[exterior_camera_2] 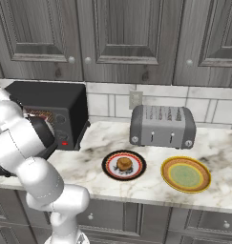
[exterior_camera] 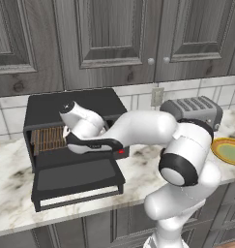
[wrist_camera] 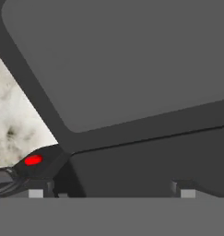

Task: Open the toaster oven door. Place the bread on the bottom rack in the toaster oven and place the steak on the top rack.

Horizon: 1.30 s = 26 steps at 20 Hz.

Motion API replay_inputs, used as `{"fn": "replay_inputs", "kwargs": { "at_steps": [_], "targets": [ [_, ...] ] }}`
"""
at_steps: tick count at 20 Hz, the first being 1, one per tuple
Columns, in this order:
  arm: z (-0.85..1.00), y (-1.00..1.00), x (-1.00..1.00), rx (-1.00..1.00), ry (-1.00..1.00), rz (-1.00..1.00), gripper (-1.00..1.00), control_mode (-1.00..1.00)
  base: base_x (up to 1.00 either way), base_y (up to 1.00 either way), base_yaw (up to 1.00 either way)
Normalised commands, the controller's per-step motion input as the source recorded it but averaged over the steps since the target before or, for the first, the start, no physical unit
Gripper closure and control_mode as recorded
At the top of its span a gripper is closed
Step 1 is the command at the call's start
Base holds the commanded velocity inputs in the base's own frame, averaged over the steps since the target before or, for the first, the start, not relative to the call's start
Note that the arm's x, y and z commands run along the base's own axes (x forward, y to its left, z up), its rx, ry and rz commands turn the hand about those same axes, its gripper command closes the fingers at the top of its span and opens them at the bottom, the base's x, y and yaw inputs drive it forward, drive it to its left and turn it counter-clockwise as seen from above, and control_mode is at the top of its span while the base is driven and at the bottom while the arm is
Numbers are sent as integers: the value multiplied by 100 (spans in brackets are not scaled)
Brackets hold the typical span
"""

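Gripper (wrist_camera: 111, 193) spread to full width, nothing between the fingers, nothing touched. Poised just in front of the toaster oven (exterior_camera: 75, 104), over the hinge side of the toaster oven door (exterior_camera: 75, 177), close to the oven's small red light (wrist_camera: 33, 160).

Door fully dropped, lying roughly flat on the marble counter (exterior_camera: 12, 193) in front of the oven, tinted glass facing up, still joined to the oven along the lower edge.

Inside the oven's open mouth, on the side away from the control panel: copper-brown wire grid (exterior_camera: 47, 138). Cannot tell from here whether top rack, bottom rack, or both.

Bread (exterior_camera_2: 124, 164) out on the counter, well to the right of the toaster oven and a little forward of it, sitting in the middle of a dark-rimmed plate (exterior_camera_2: 108, 167).

Further right of the oven again, near the counter's front edge: yellow plate with a green centre (exterior_camera_2: 166, 173). Behind both plates, against the tiled wall and apart from the oven: silver slot toaster (exterior_camera_2: 161, 126).
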Motion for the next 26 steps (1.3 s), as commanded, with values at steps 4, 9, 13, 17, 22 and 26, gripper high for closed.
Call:
{"fn": "replay_inputs", "kwargs": {
  "at_steps": [4,9,13,17,22,26],
  "targets": [
    [23,0,59,0,-3,-9,-100,-100,0,0,0],
    [0,25,-49,0,-3,2,-100,-100,0,0,0],
    [-8,58,-48,0,-4,8,-100,-100,0,0,0],
    [-7,9,29,-1,-16,1,-100,-100,0,0,0],
    [-1,0,35,-2,-26,2,-100,-100,0,0,0],
    [0,0,13,0,-24,7,-100,-100,0,0,0]
  ]
}}
